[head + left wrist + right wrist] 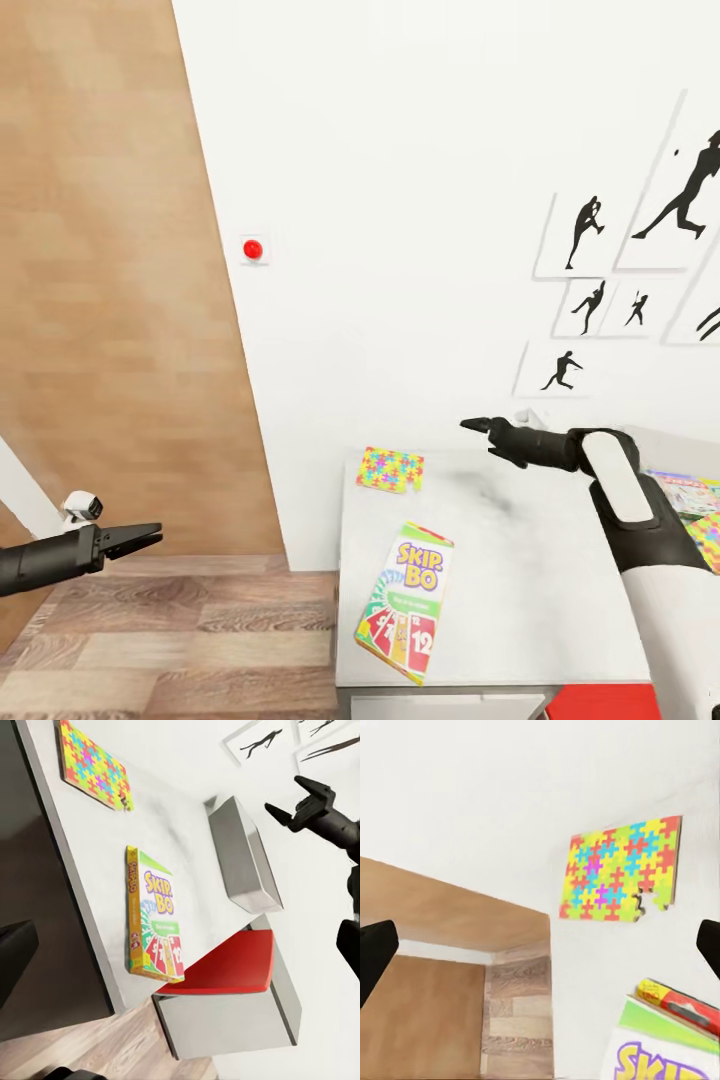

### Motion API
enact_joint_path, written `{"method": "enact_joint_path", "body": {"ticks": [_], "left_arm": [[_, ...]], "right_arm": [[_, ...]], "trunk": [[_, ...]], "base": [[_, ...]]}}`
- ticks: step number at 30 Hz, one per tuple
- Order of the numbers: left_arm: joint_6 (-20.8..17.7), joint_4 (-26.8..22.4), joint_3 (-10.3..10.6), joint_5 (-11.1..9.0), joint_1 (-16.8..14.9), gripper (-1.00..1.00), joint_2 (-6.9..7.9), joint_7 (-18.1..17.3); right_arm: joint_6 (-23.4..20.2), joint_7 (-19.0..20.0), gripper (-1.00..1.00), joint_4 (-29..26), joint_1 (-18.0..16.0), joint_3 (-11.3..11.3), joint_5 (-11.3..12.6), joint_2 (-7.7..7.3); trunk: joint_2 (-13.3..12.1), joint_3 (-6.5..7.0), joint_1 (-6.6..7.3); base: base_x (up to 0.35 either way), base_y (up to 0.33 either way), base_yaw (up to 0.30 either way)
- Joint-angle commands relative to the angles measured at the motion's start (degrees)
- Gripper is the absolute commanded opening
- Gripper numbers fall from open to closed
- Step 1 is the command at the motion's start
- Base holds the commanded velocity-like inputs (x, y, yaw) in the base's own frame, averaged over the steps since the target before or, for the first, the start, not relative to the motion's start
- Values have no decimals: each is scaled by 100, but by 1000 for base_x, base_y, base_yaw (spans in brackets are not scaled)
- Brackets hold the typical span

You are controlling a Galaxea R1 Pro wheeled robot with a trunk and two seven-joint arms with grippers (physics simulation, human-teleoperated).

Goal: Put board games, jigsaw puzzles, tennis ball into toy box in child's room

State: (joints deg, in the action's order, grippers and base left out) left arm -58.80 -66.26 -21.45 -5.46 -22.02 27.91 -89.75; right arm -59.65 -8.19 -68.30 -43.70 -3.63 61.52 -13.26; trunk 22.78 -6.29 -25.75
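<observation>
A white counter (pixel 520 560) stands against a white wall, and on it lie the toys. A jigsaw (pixel 390 469), a flat square of yellow, green, pink and blue pieces, lies flat near the counter's far left corner, close to the wall; the right wrist view shows it with one piece missing at an edge (pixel 619 870). Nearer the front edge, well apart from it, a green and white Skip-Bo box (pixel 405 602) lies flat, face up, its red cards toward the front. At the counter's right edge, partly behind the right arm, another jigsaw (pixel 706 536) shows just beside a light printed box (pixel 688 488). The right hand (pixel 478 426) hangs in the air above the counter's back part, its fingers spread apart and holding nothing. The left hand (pixel 146 538) is off the counter's left side, above the wood-plank floor (pixel 180 640), holding nothing; its fingers point toward the counter and are parted. In the left wrist view, a grey box with a red top (pixel 240 997) sits by the counter's edge near the Skip-Bo box, and a second grey box (pixel 244 855) lies farther along. Black silhouette pictures (pixel 600 270) hang on the wall, with a small red button (pixel 253 249) to their left.
</observation>
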Motion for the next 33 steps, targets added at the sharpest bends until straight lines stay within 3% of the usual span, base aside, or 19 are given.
{"method": "enact_joint_path", "body": {"ticks": [1, 2, 4, 10, 21, 33], "left_arm": [[-61, 4, 1, 3, -4, 100, 4, -25], [-61, 8, 1, 4, -4, 100, 7, -25], [-61, 11, 1, 3, -4, 100, 16, -25], [-61, 16, -63, 2, -4, 100, 28, -25], [-61, 17, -167, 2, -4, 100, 14, -25], [-61, 17, -166, 2, -4, 100, 4, -25]], "right_arm": [[-35, -254, 100, 223, -164, 91, 55, 67], [-35, -579, 100, 649, -428, 264, 53, 172], [-35, -821, 100, 1023, -634, 408, 47, 252], [-31, -1216, 100, 1727, -975, 661, 11, 394], [1, -1345, 100, 1891, -1053, 777, -130, 453], [196, -1351, 100, 1982, -1130, 769, -867, 451]], "trunk": [[14, -13, -3], [14, -13, -3], [14, -13, -3], [14, -13, -3], [14, -35, -3], [14, -140, -3]], "base": [[0, 209, 0], [0, 236, 0], [0, 226, 0], [1, 100, 0], [50, 31, 0], [2, 1, 0]]}}
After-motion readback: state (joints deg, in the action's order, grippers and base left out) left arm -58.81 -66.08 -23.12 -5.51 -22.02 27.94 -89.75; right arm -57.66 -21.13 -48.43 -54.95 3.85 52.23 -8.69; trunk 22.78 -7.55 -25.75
